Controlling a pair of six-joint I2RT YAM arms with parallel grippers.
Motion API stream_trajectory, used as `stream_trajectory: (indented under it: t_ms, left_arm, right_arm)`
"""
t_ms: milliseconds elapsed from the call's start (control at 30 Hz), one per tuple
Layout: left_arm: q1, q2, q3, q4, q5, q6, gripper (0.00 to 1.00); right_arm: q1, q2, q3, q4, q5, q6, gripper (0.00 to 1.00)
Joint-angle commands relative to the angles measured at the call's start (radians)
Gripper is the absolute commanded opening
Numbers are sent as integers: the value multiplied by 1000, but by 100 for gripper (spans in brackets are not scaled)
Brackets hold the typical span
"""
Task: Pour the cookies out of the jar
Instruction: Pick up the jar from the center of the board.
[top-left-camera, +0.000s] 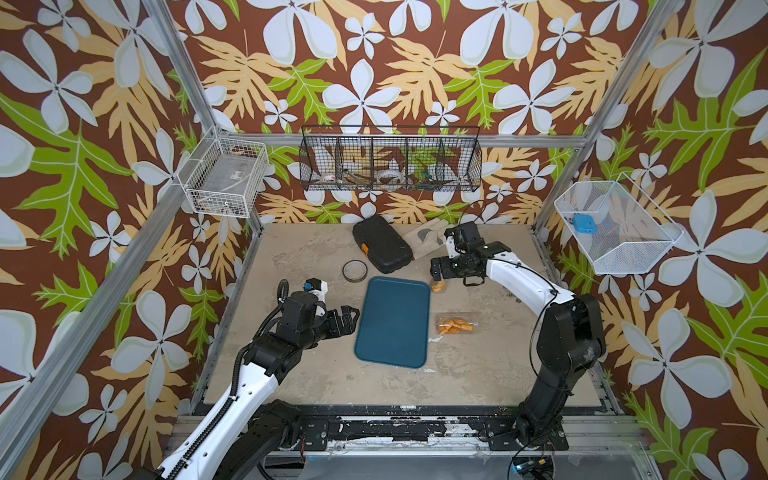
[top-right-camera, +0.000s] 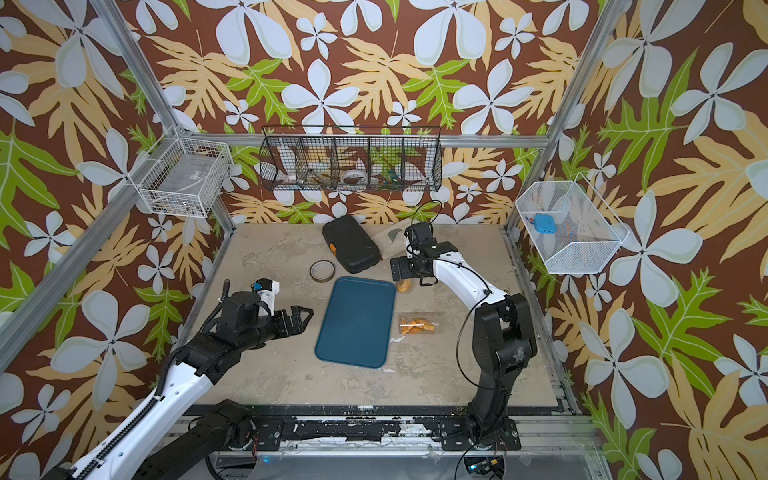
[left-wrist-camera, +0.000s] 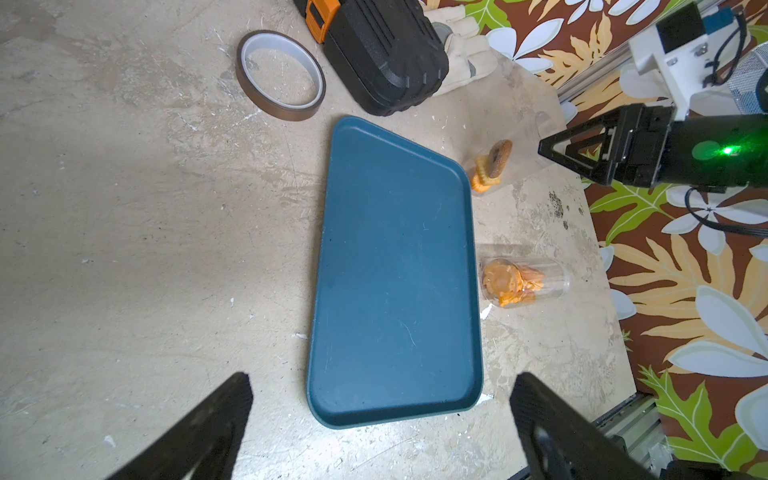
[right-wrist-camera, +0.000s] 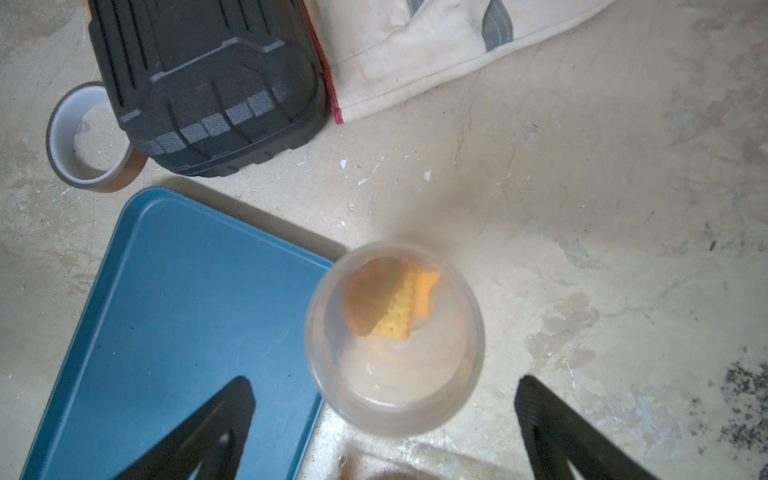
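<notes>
Right wrist: right gripper (right-wrist-camera: 384, 380) hovers wide-spread above the jar (right-wrist-camera: 395, 357).

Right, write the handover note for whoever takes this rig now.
Left fingers: open, empty, beside the blue tray.
Right fingers: open, empty, above the upright jar, not gripping it.
Cookies: a few in the upright jar by the tray's far corner. More are in a second jar lying on its side beside the tray.
Done: nothing poured, and the tray holds no cookies.
Left: grip a jar and tip its cookies out.
</notes>
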Motion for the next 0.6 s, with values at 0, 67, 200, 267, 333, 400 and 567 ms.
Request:
stream_trajectory:
  t_ms: [0,67,200,267,333,400,567]
  left_arm:
    - [-1,1,-4,-1,10,-2,100]
    - [-1,1,-8,-1,8,-1,100]
    - [-1,2,-10,-2,6,-1,100]
    - [-1,2,-8,-2,5,1,100]
    - [-1,4,-7,-4,2,5,100]
    - [-1,2,-8,-6,-1,6,100]
    - [-1,-4,-13,-11,-4,12,100]
  right_arm:
    - [0,26,31,-40,39,-14,100]
    - [0,43,46,-53,55,-16,100]
    - [0,72,74,-79,70,-17,100]
    - [1,79,76,-73,58,-19,100]
    - [7,91,87,-74,50,-22,100]
    - [13,109,105,-83,50,-26,100]
    - [29,162,162,-114,67,-35,100]
